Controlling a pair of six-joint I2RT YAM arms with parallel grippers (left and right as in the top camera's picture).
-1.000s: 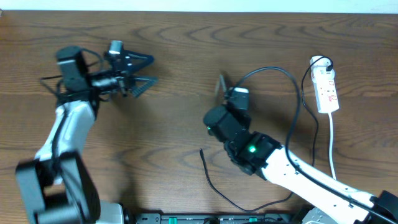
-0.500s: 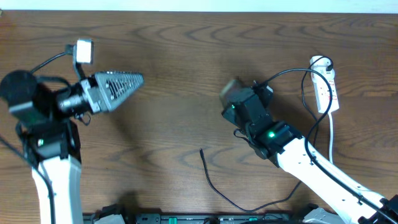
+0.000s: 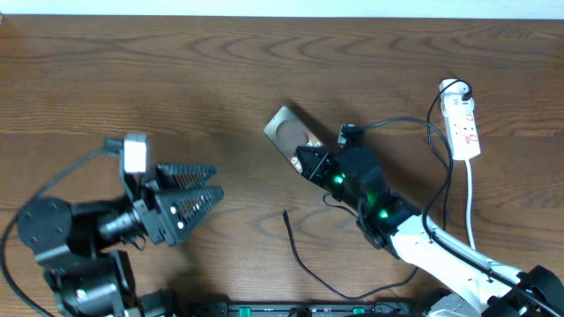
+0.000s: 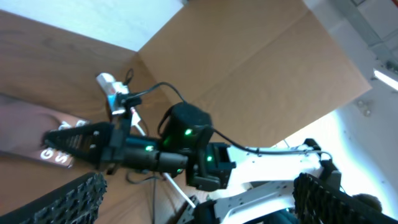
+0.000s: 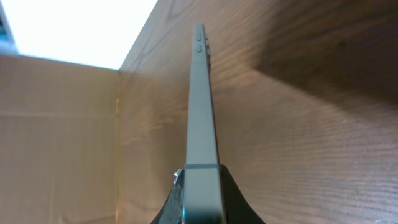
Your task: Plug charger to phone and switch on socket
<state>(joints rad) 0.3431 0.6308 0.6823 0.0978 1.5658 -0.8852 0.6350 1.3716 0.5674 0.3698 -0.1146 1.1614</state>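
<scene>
The phone (image 3: pixel 284 132) is grasped at one end by the right pincer (image 3: pixel 306 157), near the middle of the wooden counter (image 3: pixel 176 79). Its silver side is turned up in the overhead view. In the right wrist view the phone is seen edge-on between the clenched fingers (image 5: pixel 211 196), which are pressed against its flat sides. Whether its far end touches the wood cannot be told.

The left pincer (image 3: pixel 218 181) is released at the lower left of the counter — its ribbed fingers are spread wide and nothing is held between them.

The charger (image 3: pixel 291 238) is laid loose on the counter, its free tip just below the phone and apart from it. The socket (image 3: pixel 464 123) is placed at the far right edge, well apart from the phone.
</scene>
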